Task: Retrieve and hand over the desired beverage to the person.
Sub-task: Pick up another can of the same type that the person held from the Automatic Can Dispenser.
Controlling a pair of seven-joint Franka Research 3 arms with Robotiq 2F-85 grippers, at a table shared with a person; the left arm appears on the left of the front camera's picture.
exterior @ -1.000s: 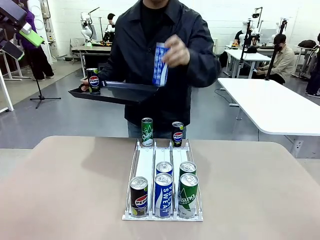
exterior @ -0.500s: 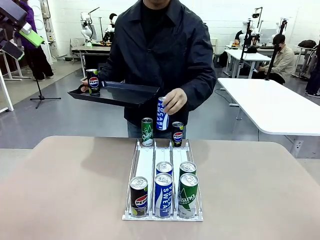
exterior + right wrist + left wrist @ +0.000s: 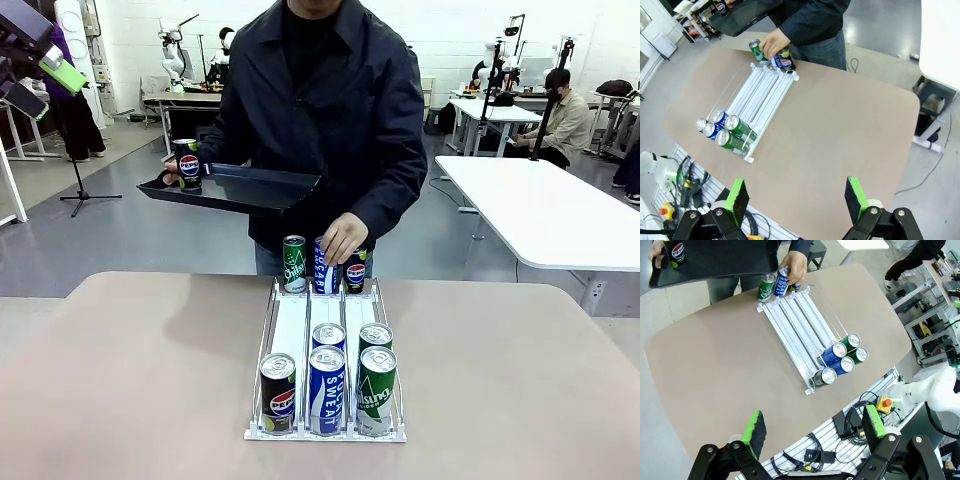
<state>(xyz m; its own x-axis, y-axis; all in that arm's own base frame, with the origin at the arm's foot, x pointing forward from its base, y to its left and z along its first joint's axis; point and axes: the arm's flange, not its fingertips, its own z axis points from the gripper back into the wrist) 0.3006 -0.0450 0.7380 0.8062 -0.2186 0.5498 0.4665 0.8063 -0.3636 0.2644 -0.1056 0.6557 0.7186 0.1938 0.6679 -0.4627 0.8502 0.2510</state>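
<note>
The table [image 3: 120, 380] lay bare to the left and right of the white rack [image 3: 290, 325], which sat mid-table with its lanes running near to far. The strip along the near edge was open as well. Both arms were well off the surface. The left gripper [image 3: 814, 424] and the right gripper [image 3: 796, 195] hung high above it, each with its jaws spread wide and nothing between them.

At the far edge stood the person [image 3: 320, 120], one hand [image 3: 343, 238] wrapped over a blue can [image 3: 321, 270] at the far end of the middle lane. The other hand held a black tray [image 3: 235, 190] about level, with a Pepsi can [image 3: 186, 163] upright on it. The blue can stood about upright, long axis vertical, between a green can [image 3: 294, 263] and a black can [image 3: 355, 270]. Five more cans [image 3: 326, 390] stood upright at the rack's near end.
</note>
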